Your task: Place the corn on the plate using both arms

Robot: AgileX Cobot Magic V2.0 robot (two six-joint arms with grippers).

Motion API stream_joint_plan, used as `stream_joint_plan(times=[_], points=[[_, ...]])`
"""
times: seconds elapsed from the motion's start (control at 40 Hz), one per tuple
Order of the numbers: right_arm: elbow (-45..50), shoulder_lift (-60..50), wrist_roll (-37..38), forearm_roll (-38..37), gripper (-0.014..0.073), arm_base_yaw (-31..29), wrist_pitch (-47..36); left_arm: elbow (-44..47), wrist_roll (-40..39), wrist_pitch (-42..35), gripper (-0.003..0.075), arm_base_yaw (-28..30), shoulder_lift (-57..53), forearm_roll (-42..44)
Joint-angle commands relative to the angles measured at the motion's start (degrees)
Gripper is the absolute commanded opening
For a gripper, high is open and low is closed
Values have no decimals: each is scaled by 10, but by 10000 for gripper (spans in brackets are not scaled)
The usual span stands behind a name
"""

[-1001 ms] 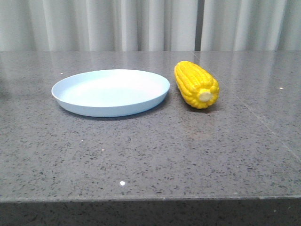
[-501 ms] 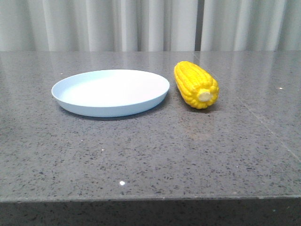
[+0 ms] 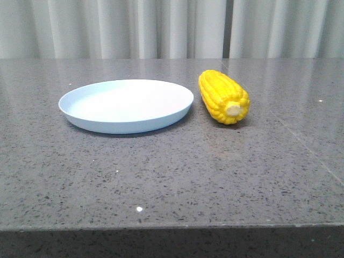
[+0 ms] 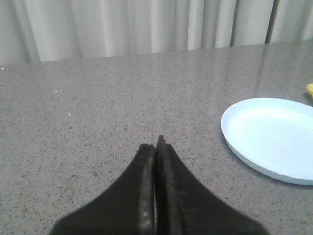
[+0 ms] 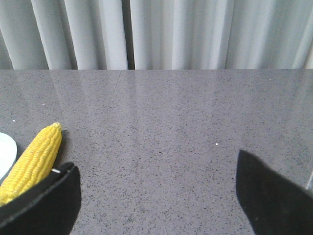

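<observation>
Corn lies on the table just right of the plate, apart from it, cream stub toward the camera. The right gripper, fingers spread wide, has the bright yellow cob beside one fingertip. The left gripper is pressed together, empty, well above the table.

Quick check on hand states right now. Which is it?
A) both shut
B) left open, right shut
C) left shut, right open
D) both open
C. In the left wrist view the left hand has its fingertips pressed together with nothing between them; in the right wrist view the right hand has its fingers spread wide, bare table between them, the corn lying beside one finger.
</observation>
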Motion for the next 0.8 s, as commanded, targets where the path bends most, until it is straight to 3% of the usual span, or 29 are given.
stream_joint_plan(times=[0.0, 0.63, 0.78], points=[[-21, 9, -2, -1, 664, -4, -40, -14, -1, -52, -20, -3, -3, -7], [-23, 12, -2, 8, 664, -4, -66, -14, -1, -52, -20, -3, -3, -7], [-56, 83, -2, 13, 664, -4, -28, -14, -1, -52, -20, -3, -3, -7]])
